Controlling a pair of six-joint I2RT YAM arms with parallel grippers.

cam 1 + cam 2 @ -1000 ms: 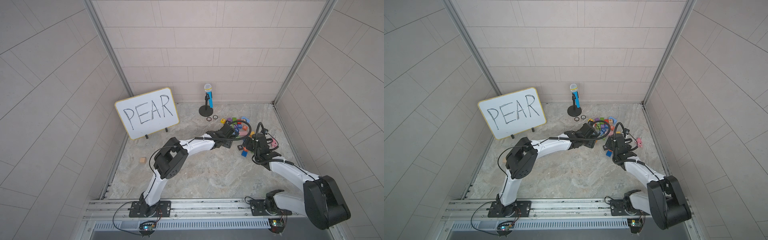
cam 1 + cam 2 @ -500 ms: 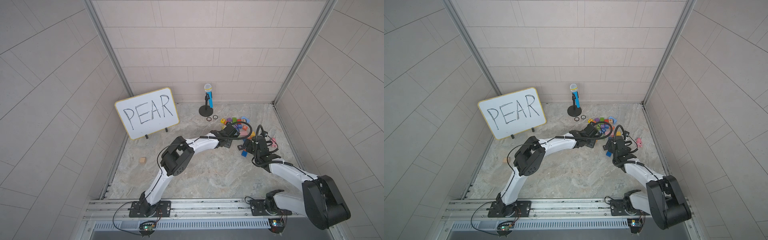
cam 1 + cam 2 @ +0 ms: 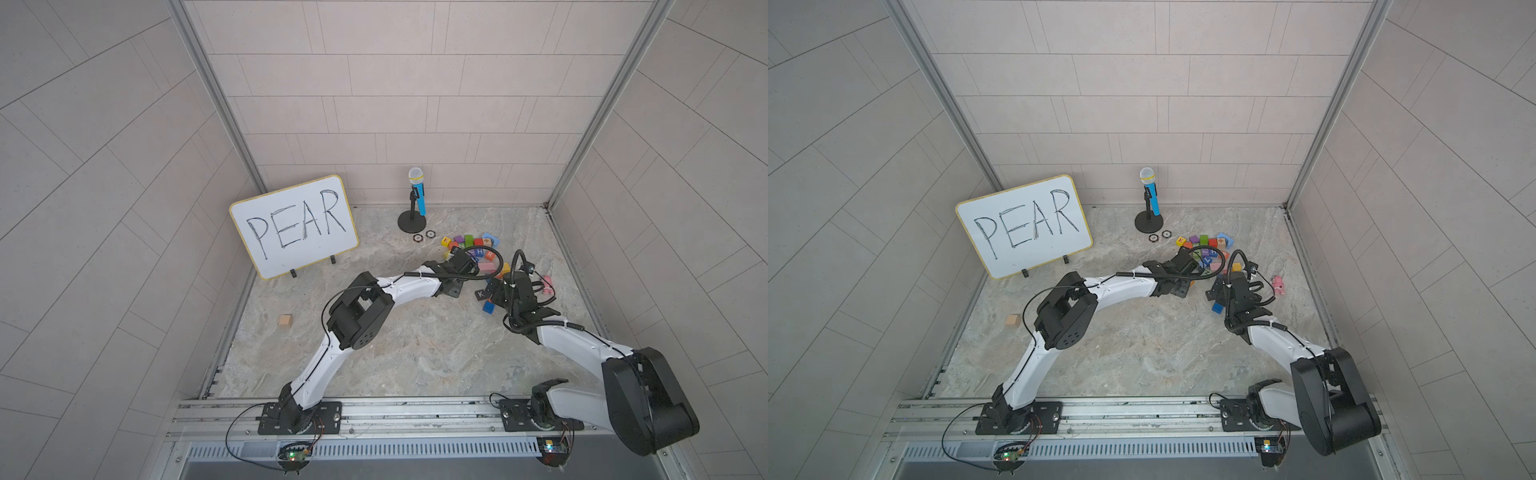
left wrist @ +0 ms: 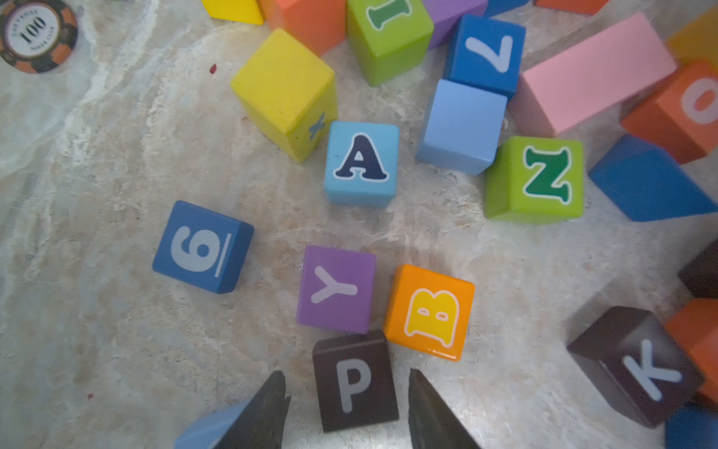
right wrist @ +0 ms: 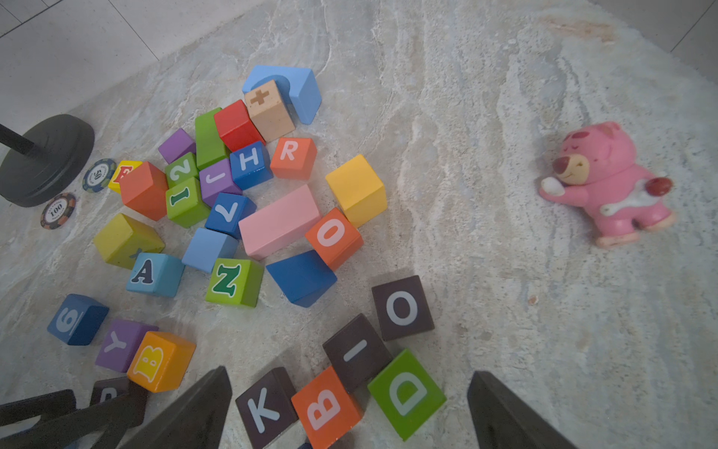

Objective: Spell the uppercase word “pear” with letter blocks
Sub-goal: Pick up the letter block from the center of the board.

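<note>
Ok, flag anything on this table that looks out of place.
Three things don't belong with the letter blocks: a pink bear toy off on its own, two poker chips by the microphone stand, and a plain wooden cube stranded far from the pile.

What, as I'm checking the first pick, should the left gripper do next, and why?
Probably close the left gripper: its jaws straddle the dark P block with a small gap on either side, so nothing is gripped yet, and P starts the word on the whiteboard.
</note>
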